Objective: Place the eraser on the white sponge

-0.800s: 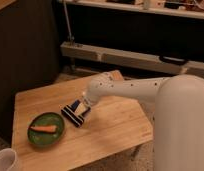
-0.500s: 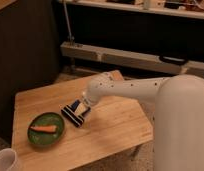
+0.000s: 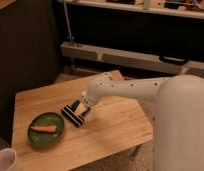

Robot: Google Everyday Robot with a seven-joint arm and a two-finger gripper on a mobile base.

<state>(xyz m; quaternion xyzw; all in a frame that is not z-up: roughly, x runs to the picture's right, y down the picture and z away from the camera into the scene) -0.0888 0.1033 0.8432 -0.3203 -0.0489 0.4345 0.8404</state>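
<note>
The small black and dark-blue shape with whitish stripes is my open gripper, above the wooden table (image 3: 115, 125) just right of the green plate. My gripper (image 3: 81, 108) is at the end of the white arm, which reaches in from the right. It is well above the table, and I see no eraser under it. A whitish patch shows under the gripper, and I cannot tell what it is. I see no white sponge apart from that; it is hidden or out of view.
A green plate (image 3: 32, 136) with an orange carrot piece (image 3: 44, 128) sits at the table's front left. A white cup (image 3: 7, 160) stands at the bottom left corner. A low grey shelf (image 3: 120, 56) and dark wall lie behind the table.
</note>
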